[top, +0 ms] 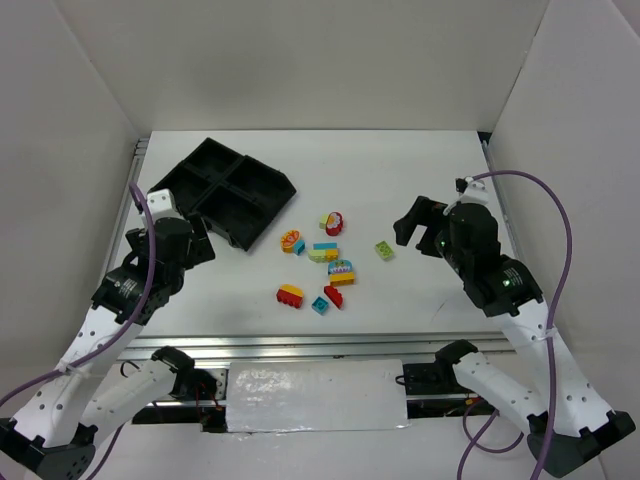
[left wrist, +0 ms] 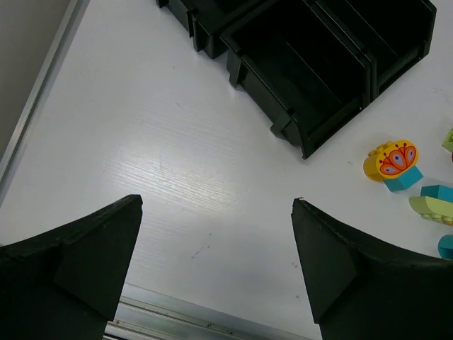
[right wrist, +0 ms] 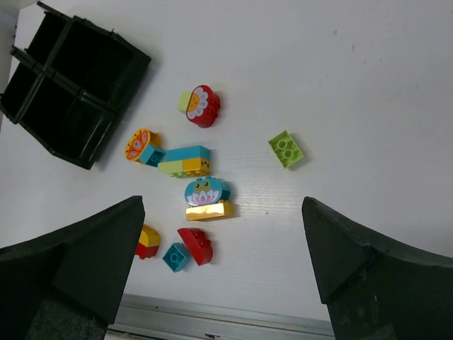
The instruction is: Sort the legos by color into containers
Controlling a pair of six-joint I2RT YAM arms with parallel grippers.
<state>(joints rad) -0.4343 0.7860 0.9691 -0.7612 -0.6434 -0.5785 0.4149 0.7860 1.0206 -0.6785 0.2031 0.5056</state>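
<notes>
The black four-compartment tray (top: 225, 190) lies tilted at the back left, also in the left wrist view (left wrist: 311, 64) and the right wrist view (right wrist: 67, 88). The legos lie in a loose group at table centre: a red flower brick (top: 333, 222), an orange round brick (top: 291, 240), a teal-green-yellow bar (top: 323, 252), a teal frog piece on yellow (top: 341, 271), a red-yellow brick (top: 290, 295), a small teal cube (top: 320, 305), a red half-round (top: 333, 296). A pale green brick (top: 384, 251) lies apart on the right. My left gripper (top: 200, 243) is open and empty beside the tray. My right gripper (top: 420, 222) is open and empty, right of the green brick.
White walls close the table on three sides. A metal rail (top: 300, 345) runs along the near edge, and another rail (top: 134, 170) runs along the left edge. The right arm's purple cable (top: 560, 220) loops at the right.
</notes>
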